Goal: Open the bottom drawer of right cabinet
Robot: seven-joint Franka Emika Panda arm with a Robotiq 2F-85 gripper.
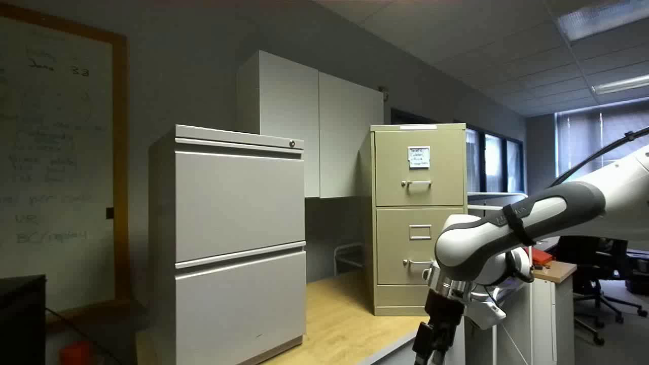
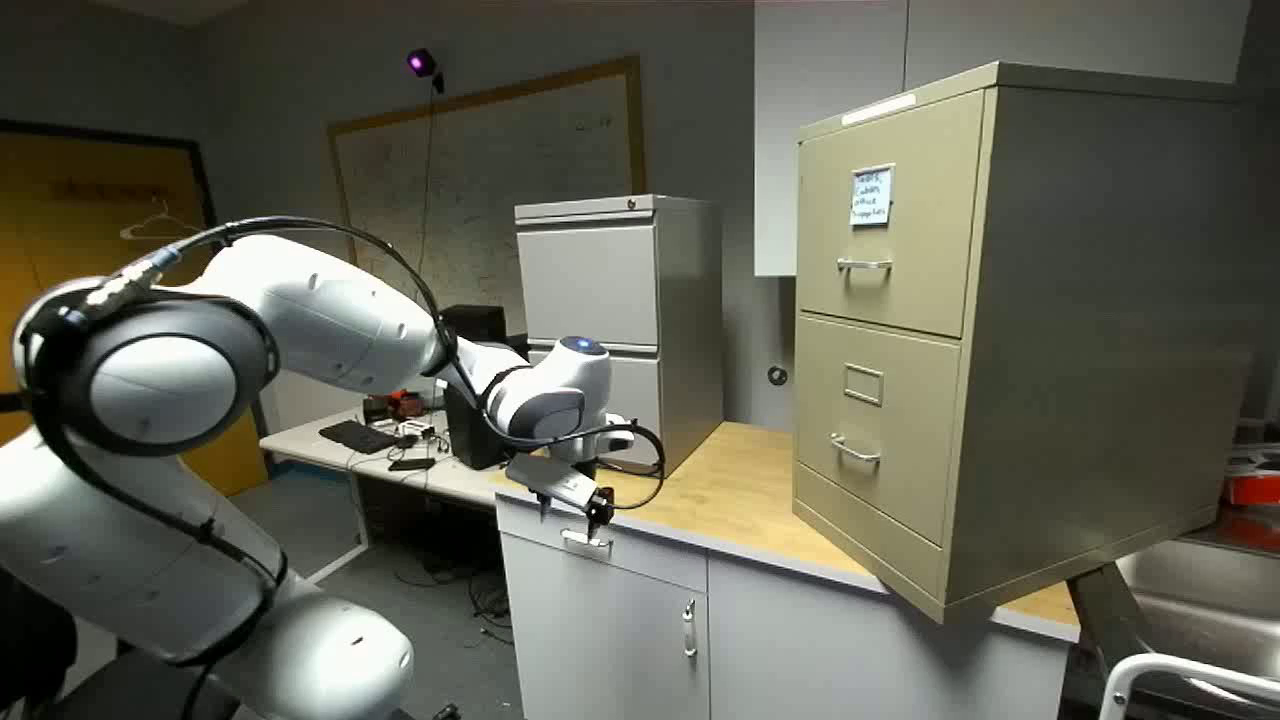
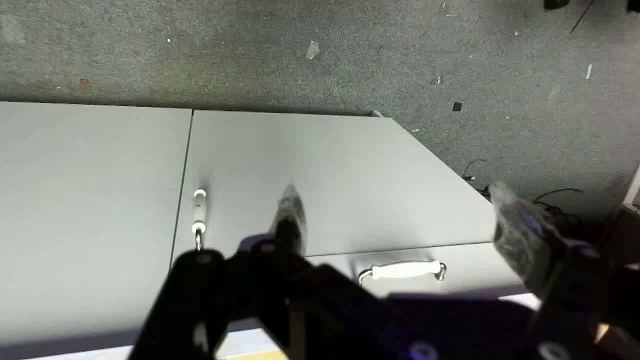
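Gripper (image 3: 397, 200), its fingers (image 3: 522, 245) wide apart and directed downward, before the pale base cabinet (image 2: 610, 620). The arm (image 2: 330, 310) reaches out bent, far end turned down. On the wooden countertop (image 2: 745, 480) stand a grey two-drawer cabinet (image 1: 239, 203) and the beige filing cabinet (image 2: 1020, 330), drawers closed, contents hidden. The latter's bottom drawer (image 2: 890, 420), below the upper drawer (image 2: 925, 225), sits flush and bears a metal handle (image 2: 856, 450).

Free room above countertop (image 1: 337, 314); grey cabinet (image 1: 236, 218) one side, beige cabinet (image 1: 398, 218) opposite
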